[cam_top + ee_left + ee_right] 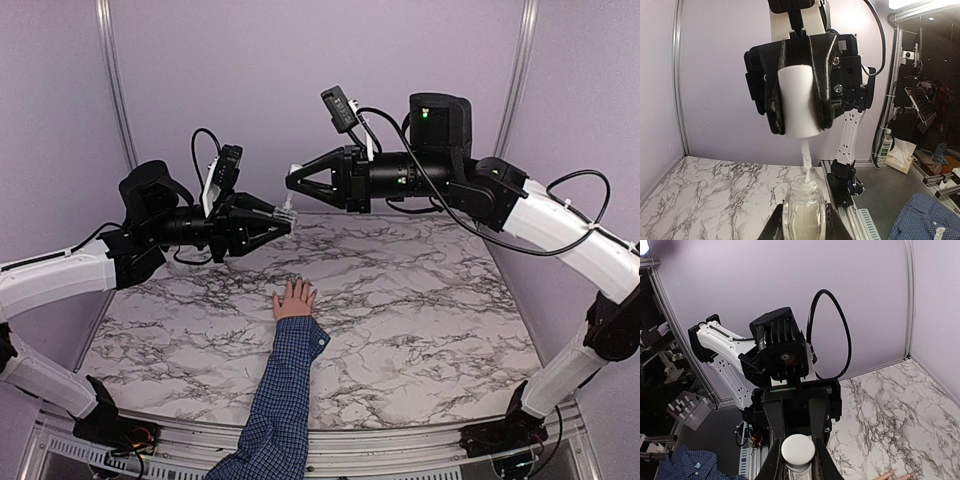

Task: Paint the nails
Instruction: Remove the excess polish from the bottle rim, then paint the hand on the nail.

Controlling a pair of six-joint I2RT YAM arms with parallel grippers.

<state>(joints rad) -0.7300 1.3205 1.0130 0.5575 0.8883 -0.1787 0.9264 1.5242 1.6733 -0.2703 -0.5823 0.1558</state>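
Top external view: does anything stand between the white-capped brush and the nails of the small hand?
Nothing visible lies over the nails, but the white-capped brush ends at the neck of the clear glass bottle.

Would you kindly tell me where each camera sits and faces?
Top external: above and behind the bases, looking down on table, hand and both arms.
Left wrist: looks past the left gripper and bottle at the right gripper holding the cap.
Right wrist: looks over its own fingers and cap toward the left arm.
Both wrist views share the cap.
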